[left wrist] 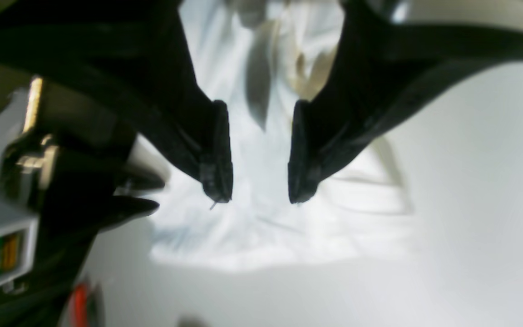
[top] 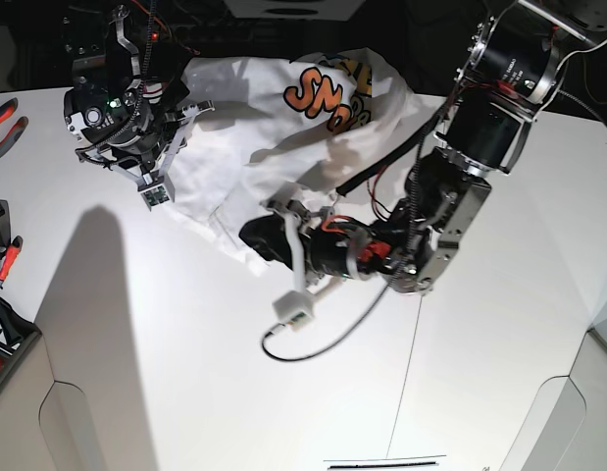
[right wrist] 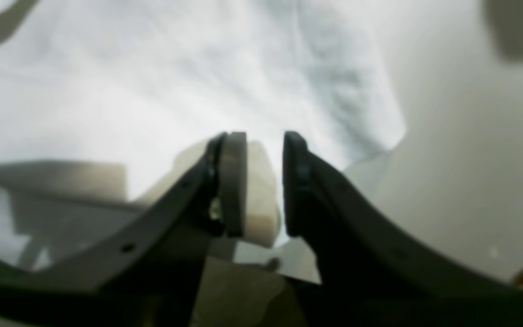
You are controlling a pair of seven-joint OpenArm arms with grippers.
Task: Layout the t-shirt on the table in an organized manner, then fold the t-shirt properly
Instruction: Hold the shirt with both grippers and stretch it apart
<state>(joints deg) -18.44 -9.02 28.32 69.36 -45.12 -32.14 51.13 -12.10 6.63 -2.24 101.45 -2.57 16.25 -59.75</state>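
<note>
- Left wrist view: the left gripper [left wrist: 260,152] has its fingers parted, with white cloth of the t-shirt [left wrist: 270,227] visible between and beyond them; no fold is seen pinched.
- Same view: the cloth's lower hem runs crosswise beyond the fingertips. Contact cannot be determined, the view being blurred.
- Right wrist view: the right gripper [right wrist: 265,185] shows a gap between its fingers and nothing clasped. Cloth lies beyond the tips and toward the upper left; a cloth corner sits to their upper right.
- Base view: the t-shirt lies bunched at the far side of the table [top: 225,363], print partly showing, its longer spread apparently running from the upper right to the lower left.
- Same view: the right gripper is over the shirt's left end, the left gripper over its near edge, toward the middle. Both are close; neither is clearly nearer.
- Assessment: the garment requires spreading before folding. The next grip probably calls for lowering onto the near hem; catching two layers is a risk.
</note>
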